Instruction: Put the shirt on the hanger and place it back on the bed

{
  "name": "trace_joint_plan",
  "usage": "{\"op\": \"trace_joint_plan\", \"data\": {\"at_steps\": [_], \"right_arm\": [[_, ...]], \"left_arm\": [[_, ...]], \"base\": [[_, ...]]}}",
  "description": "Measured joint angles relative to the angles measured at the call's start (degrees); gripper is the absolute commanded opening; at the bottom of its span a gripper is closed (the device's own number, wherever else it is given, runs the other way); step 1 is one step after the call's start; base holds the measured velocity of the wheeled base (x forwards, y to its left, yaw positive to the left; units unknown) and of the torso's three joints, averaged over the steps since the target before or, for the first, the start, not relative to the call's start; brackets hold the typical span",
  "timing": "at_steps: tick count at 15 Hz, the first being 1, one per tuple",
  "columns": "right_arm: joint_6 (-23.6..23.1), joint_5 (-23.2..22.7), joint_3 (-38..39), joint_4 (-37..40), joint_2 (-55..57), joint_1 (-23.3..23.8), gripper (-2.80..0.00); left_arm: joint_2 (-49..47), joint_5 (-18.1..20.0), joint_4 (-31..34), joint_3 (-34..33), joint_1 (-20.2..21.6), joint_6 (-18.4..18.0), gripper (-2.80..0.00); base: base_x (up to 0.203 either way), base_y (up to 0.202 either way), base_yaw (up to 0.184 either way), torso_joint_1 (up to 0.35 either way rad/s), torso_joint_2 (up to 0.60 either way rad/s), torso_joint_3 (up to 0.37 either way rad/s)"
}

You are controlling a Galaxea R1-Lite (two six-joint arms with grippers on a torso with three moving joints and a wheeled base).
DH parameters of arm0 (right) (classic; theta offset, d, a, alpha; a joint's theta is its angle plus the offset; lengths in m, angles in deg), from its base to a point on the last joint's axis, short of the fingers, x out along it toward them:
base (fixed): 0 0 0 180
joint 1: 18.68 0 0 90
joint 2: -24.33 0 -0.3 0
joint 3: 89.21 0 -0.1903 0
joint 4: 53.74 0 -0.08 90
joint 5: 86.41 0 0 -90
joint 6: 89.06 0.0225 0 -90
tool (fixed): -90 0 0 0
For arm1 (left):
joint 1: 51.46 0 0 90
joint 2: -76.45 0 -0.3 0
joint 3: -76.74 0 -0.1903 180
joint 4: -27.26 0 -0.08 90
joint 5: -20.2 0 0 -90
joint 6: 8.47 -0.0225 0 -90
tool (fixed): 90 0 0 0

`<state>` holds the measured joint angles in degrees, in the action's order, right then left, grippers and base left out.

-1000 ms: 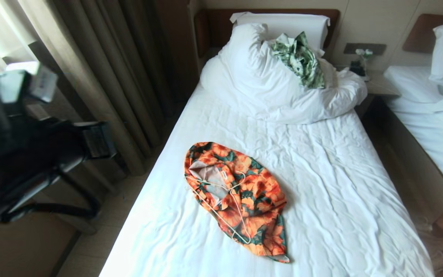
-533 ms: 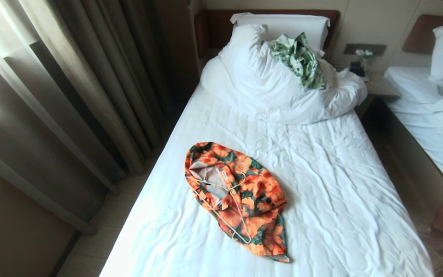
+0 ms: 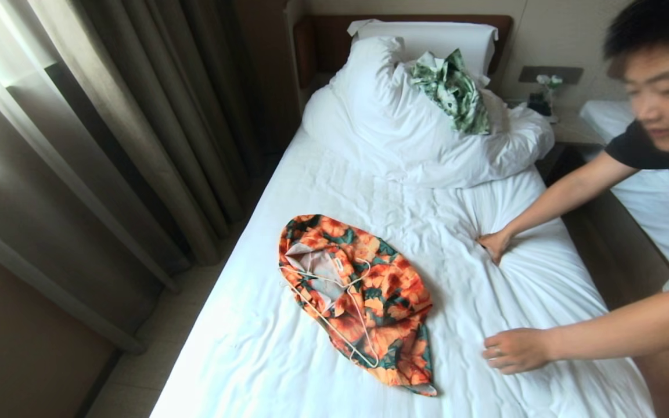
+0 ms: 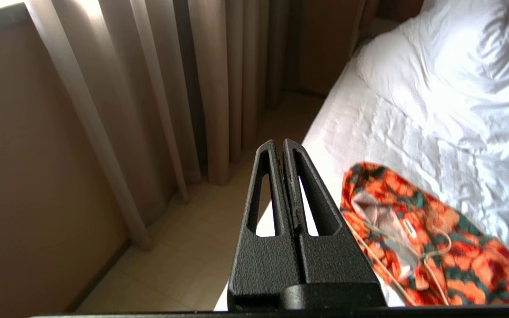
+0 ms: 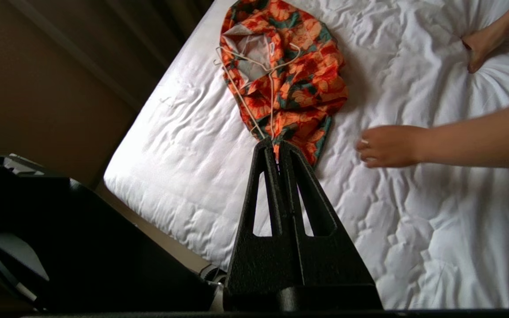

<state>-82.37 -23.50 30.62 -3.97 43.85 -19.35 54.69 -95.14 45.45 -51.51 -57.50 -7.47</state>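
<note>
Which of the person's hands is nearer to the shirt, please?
Their left hand, resting on the bed just beside the shirt; their right hand presses the bed farther off, nearer the duvet.

The left gripper [image 4: 283, 145] has matte black, textured, tapering fingers with long slots. The right gripper [image 5: 277, 145] looks identical.

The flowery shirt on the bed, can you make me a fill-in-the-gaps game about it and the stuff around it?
1. The thin white hanger lies on top of the orange flowered ____.
2. The shirt rests on the bed's white ____.
3. A person's two ____ press on the bed beside the shirt.
4. The left gripper and the right gripper both have their fingers ____.

Missing words: shirt; sheet; hands; shut
</note>
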Motion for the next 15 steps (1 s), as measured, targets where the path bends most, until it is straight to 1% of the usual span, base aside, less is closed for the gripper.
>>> {"op": "trace_joint_plan", "data": {"at_steps": [2,4,5,7,9,11,12,15], "right_arm": [[-0.7,0.1,2.1,0.2,-1.8,-0.9,-2.8],[-3.7,0.7,5.5,0.2,-4.7,-1.1,-2.8],[-4.5,1.8,7.3,0.0,-6.2,-0.8,-2.8],[-5.1,5.8,10.3,-0.8,-9.1,-0.4,-2.8],[-5.5,10.2,14.7,-3.2,-13.2,0.0,-2.8],[-6.1,15.5,20.2,-7.4,-16.6,0.2,-2.8],[-6.7,18.0,22.7,-10.2,-17.7,0.2,-2.8],[-8.7,22.2,28.4,-16.8,-19.1,0.3,-2.8]], "left_arm": [[3.1,0.8,0.6,-5.0,0.2,0.8,-2.8],[4.5,1.6,-1.3,-10.0,0.2,1.4,-2.8],[4.9,3.3,-2.7,-12.5,0.2,1.4,-2.8],[5.3,8.5,-5.9,-17.0,0.2,1.9,-2.8],[5.5,13.7,-7.3,-21.0,0.2,2.6,-2.8],[5.5,15.9,-8.5,-23.4,0.2,2.7,-2.8],[5.5,17.4,-10.1,-24.6,0.2,2.5,-2.8],[5.5,20.1,-15.1,-27.8,0.2,1.0,-2.8]], "base": [[0.0,0.0,0.0,0.0,0.0,0.0],[0.0,0.0,0.0,0.0,0.0,0.0],[0.0,0.0,0.0,0.0,0.0,0.0],[0.0,0.0,0.0,0.0,0.0,0.0],[0.0,0.0,0.0,0.0,0.0,0.0],[0.0,0.0,0.0,0.0,0.0,0.0],[0.0,0.0,0.0,0.0,0.0,0.0],[0.0,0.0,0.0,0.0,0.0,0.0]]}}
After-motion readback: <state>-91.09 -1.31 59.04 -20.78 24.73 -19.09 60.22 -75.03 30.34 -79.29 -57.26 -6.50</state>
